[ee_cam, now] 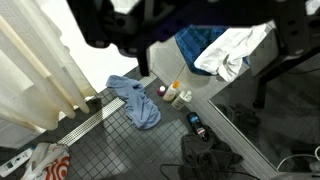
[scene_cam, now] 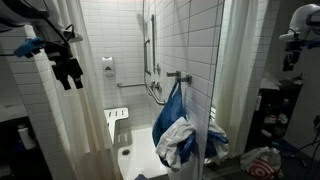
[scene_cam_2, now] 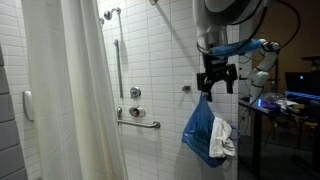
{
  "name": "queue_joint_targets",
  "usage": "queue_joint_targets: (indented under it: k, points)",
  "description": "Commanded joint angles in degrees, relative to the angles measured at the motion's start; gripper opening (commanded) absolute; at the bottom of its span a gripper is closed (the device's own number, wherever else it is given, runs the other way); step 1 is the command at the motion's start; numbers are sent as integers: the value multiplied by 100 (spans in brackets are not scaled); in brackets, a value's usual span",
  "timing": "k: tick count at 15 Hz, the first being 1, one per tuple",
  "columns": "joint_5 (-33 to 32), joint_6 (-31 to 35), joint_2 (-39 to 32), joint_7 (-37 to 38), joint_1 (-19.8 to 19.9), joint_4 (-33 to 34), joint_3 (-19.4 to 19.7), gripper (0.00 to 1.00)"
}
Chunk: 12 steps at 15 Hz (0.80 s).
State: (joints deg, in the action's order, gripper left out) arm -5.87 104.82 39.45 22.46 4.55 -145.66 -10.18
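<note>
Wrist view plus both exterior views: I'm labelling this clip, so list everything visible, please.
blue cloth: one, blue, hanging on the tiled wall
white cloth: one, white, hanging against the blue cloth
floor cloth: one, blue, crumpled on the floor tiles
bottles: a few, mixed colours, beside the floor cloth
shower curtain: one, off-white, beside the stall
grab bar: one, silver, horizontal on the wall
shower seat: one, white, on the stall wall
bag: one, red and white, on the floor
hand: one, black, open, just above the blue cloth
</note>
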Motion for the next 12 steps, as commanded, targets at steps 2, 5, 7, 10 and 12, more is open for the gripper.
queue_joint_targets:
  k: [2,5,7,10,12]
  points:
    - [-302,455,-504,107,188,-23,200,100]
    - [-366,622,-786,124,287,1,350,100]
    - [-365,724,-993,114,342,35,466,100]
    - [-313,931,-1267,-41,374,57,685,100]
    - [-293,1066,-1423,-69,393,67,808,100]
